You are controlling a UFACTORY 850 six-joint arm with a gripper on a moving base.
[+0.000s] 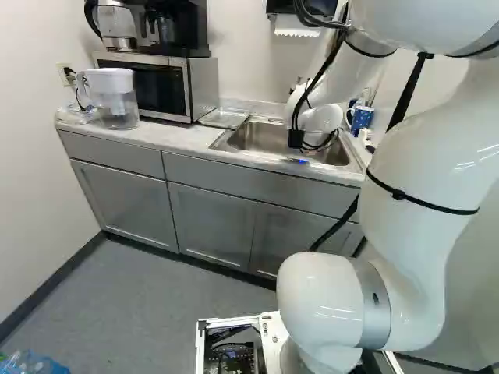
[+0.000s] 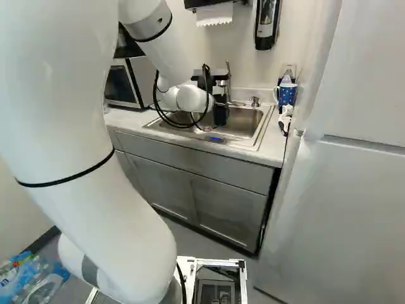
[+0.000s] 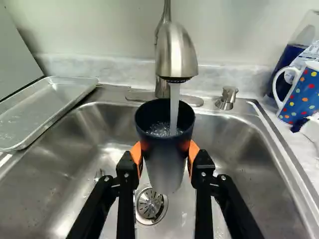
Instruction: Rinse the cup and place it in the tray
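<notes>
In the right base view my gripper is a dark shape over the sink, partly covered by the wrist. In the wrist view the gripper is shut on a dark cup, its orange pads against two opposite sides. The cup is upright with its mouth under the faucet. Water runs from the spout into it, and bubbly water shows inside. A shallow metal tray rests on the counter beside the sink; the left base view shows this tray between microwave and sink.
A dotted blue mug and a bottle stand on the counter by the sink's far corner. The drain lies below the cup. A microwave and a water pitcher are on the counter. A tall white door or panel stands beside the counter.
</notes>
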